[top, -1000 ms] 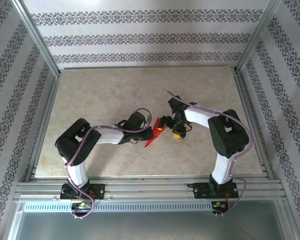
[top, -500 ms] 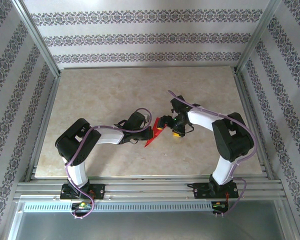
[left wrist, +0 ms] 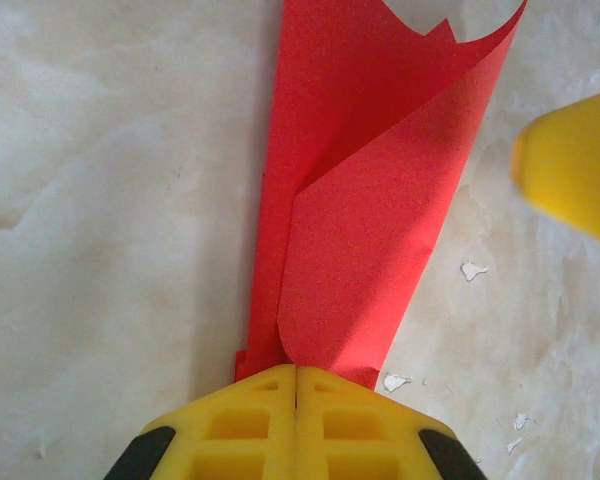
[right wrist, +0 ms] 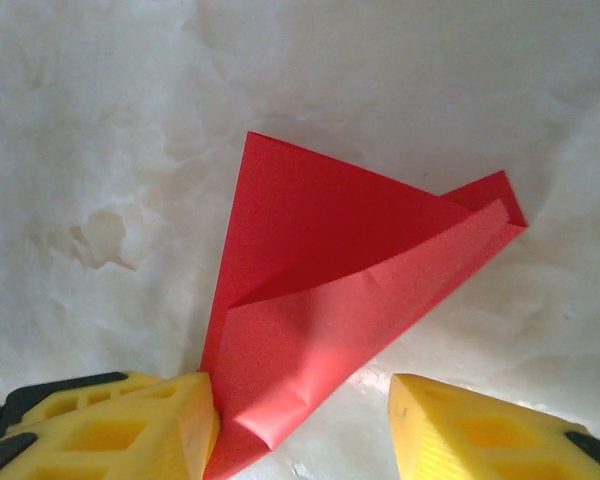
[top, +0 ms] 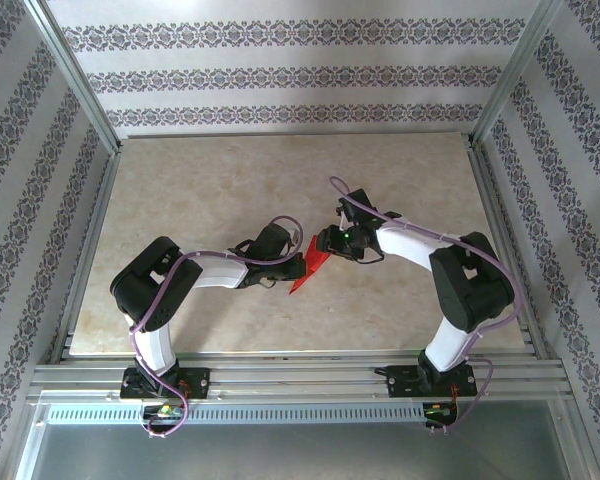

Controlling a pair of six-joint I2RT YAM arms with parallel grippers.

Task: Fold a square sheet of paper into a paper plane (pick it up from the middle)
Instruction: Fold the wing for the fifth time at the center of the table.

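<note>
Where folded layers would spring apart if loose, pinched at the narrow end. Left gripper [left wrist: 296, 385]: pressed together on the square sheet of paper [left wrist: 350, 220], partly folded, flap curling open at the far end, near mid-table [top: 180, 190] between both arms. Right gripper [right wrist: 300, 400]: spread partway around the sheet's near corner, one finger [right wrist: 130, 425] touching its edge, the other apart; nothing clamped. Probably positioned to catch the loose flap.

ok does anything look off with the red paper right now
The folded bright red paper sheet, pinched in the left gripper, has its top flap bowing open instead of lying flat. The right gripper straddles its corner, jaws apart. Small white flecks dot the marbled table beside it.
</note>
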